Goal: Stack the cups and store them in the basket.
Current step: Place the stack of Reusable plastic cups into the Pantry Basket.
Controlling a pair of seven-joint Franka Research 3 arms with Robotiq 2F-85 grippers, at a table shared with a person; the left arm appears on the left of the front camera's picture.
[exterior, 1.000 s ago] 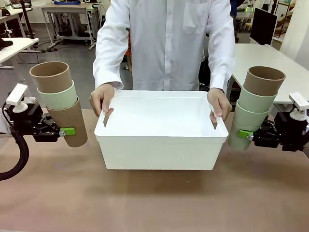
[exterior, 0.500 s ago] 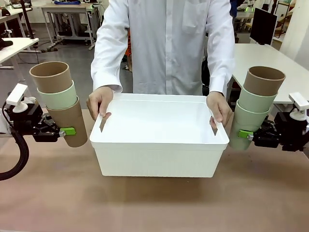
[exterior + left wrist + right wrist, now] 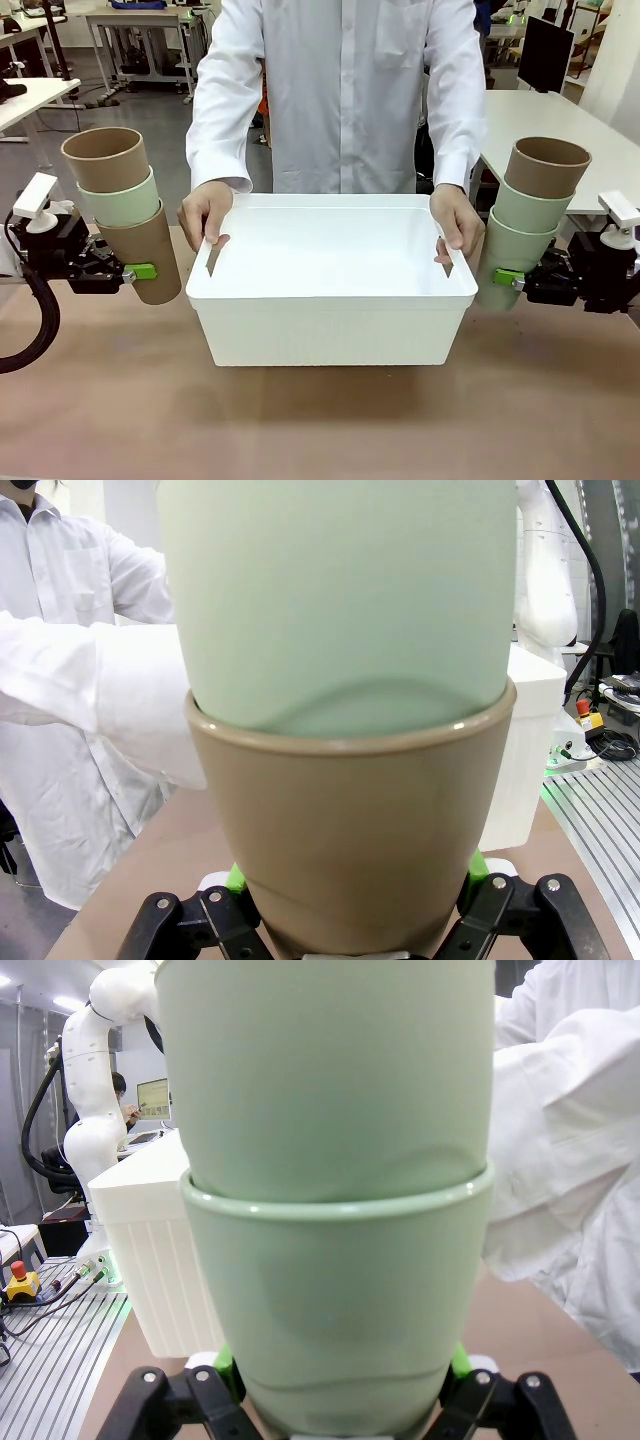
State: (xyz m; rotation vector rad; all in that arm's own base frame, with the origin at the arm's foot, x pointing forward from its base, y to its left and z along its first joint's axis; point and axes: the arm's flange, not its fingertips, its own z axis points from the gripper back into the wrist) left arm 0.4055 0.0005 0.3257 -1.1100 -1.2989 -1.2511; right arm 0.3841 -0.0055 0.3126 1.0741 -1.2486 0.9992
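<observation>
My left gripper (image 3: pixel 128 272) is shut on the bottom tan cup (image 3: pixel 143 253) of a tilted stack of three, with a mint cup (image 3: pixel 118 197) and a tan cup (image 3: pixel 104 158) nested above. Up close, the tan cup (image 3: pixel 352 830) holds the mint one (image 3: pixel 340 600) between my green pads. My right gripper (image 3: pixel 512 279) is shut on a mint cup (image 3: pixel 508 262) carrying another mint cup (image 3: pixel 528 211) and a tan cup (image 3: pixel 546 165); both mint cups (image 3: pixel 335 1320) fill the right wrist view. The white basket (image 3: pixel 330 320) is held above the table between the stacks, a person's hands (image 3: pixel 205 215) gripping its handle slots.
The person in a white shirt (image 3: pixel 340 90) stands at the far side behind the basket. Bare brown tabletop (image 3: pixel 320 420) lies in front of the basket. Other tables and desks stand in the background.
The person has moved the basket toward me over the table. Both arms and their cup stacks have stayed still.
</observation>
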